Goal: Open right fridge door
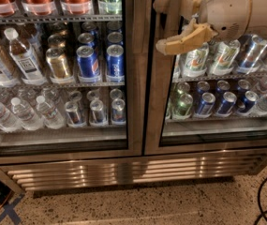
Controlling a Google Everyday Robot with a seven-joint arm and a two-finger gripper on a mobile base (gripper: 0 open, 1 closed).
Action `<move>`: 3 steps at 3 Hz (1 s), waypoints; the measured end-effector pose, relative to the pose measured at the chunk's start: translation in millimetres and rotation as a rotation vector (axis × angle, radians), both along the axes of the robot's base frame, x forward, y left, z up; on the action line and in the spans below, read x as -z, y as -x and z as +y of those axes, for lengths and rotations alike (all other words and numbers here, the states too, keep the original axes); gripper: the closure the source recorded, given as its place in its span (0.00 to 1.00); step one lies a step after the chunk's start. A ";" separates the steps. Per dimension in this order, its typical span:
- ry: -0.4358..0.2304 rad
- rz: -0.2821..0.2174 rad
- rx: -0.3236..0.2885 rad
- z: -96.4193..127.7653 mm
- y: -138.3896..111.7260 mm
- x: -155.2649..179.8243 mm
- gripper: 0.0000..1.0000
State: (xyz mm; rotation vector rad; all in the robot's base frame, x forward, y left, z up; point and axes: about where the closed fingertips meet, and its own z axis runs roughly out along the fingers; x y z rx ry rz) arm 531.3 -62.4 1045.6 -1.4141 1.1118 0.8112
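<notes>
Two fingers of the gripper (161, 26) are seen spread wide, with nothing held. They're set in front of the left steel edge of the right fridge door (155, 107), up near the top. Contact can't be told. The door is seen shut, flush beside the left door (132, 78).

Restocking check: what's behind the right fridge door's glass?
Behind the right fridge door, green and blue cans fill two shelves. The gripper, at its left frame, hides whatever stands above.
</notes>
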 end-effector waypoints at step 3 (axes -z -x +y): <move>0.001 -0.004 -0.015 0.3 0.2 -0.8 0.67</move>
